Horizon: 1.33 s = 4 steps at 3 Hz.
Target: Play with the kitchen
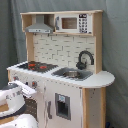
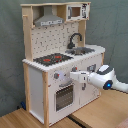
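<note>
The kitchen (image 1: 65,95) (image 2: 37,85) stands tall in pale wood and white panels in both exterior views. It has a black-red hob (image 1: 37,65) (image 2: 52,59), a grey sink (image 1: 72,74) (image 2: 82,50) and a black tap (image 1: 85,59) (image 2: 75,39). A hood (image 1: 40,25) (image 2: 49,20) sits at the top. My gripper (image 2: 73,76) (image 1: 25,89) is at the front panel, level with the knobs (image 2: 56,76), just above the windowed oven door (image 2: 64,96). In the first exterior view my arm hides much of the oven door.
A toy microwave (image 1: 75,23) (image 2: 77,11) sits beside the hood. A white cabinet door with a dark inset (image 1: 62,106) lies under the sink. The kitchen stands on a wooden table (image 2: 100,117), and a grey curtain (image 1: 115,45) hangs behind.
</note>
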Tool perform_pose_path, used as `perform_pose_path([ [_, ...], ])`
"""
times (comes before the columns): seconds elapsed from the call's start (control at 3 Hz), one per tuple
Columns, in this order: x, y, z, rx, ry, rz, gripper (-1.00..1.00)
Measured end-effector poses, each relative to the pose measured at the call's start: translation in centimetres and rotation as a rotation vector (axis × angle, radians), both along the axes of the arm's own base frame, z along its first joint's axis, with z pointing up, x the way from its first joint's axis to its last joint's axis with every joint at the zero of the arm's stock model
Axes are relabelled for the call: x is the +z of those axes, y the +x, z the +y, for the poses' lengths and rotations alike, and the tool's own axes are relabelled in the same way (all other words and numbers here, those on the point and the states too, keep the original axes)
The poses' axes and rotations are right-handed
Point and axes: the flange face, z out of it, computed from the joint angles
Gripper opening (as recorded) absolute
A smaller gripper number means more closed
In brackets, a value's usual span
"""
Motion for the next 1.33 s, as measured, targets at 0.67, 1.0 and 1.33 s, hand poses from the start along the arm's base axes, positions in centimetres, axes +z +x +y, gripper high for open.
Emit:
perform_pose_path([
  [0.67, 1.8, 1.6, -1.3, 0.08, 0.004, 0.044, 1.0],
  [1.0, 1.6, 1.9, -1.9, 0.126, 0.001, 0.079, 1.0],
  [1.33, 1.7, 2.0, -1.9, 0.127, 0.052, 0.077, 1.0],
])
